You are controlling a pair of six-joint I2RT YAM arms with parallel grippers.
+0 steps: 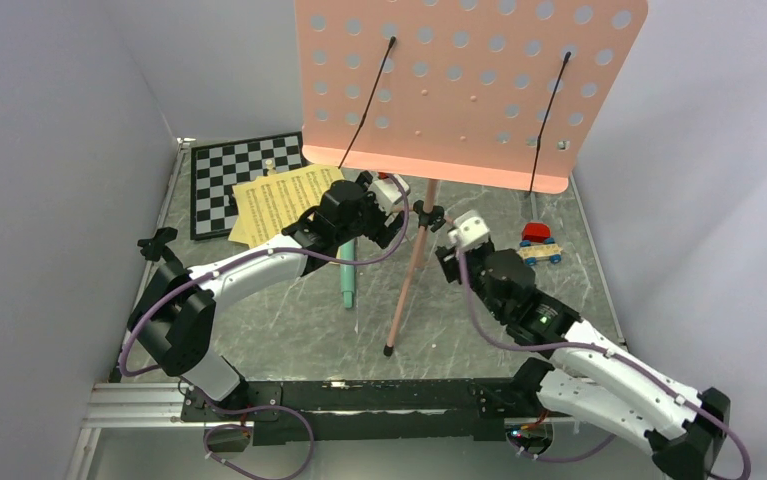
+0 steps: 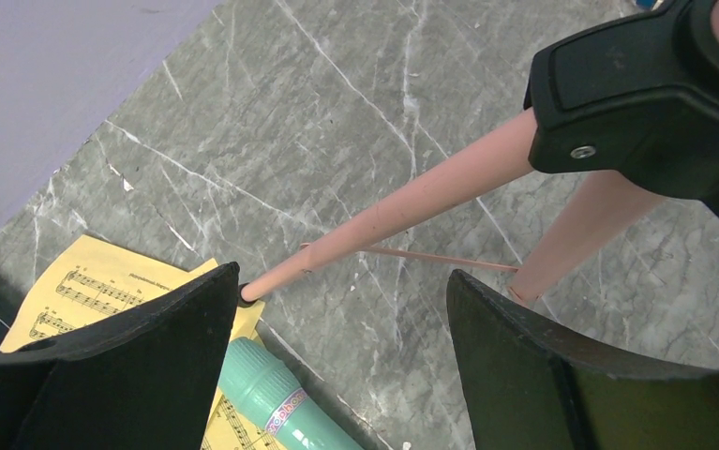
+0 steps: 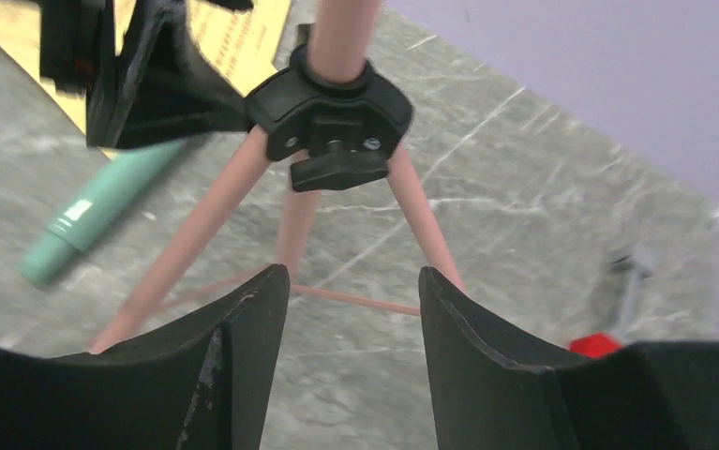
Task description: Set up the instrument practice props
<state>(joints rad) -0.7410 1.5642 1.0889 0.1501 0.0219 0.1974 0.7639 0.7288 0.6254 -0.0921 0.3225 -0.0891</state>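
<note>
Tripod legs planted, pink music stand (image 1: 469, 90) is upright on the grey table (image 1: 289, 330). Left gripper (image 2: 341, 275) hovers left of the stand's pole, fingers spread wide, gripping nothing. Right gripper (image 3: 352, 272) sits on the stand's right (fingers apart too, nothing between). Mint-green tube (image 1: 346, 275) lies left of the stand's front leg, partly on the yellow sheet music (image 1: 279, 200).
</note>
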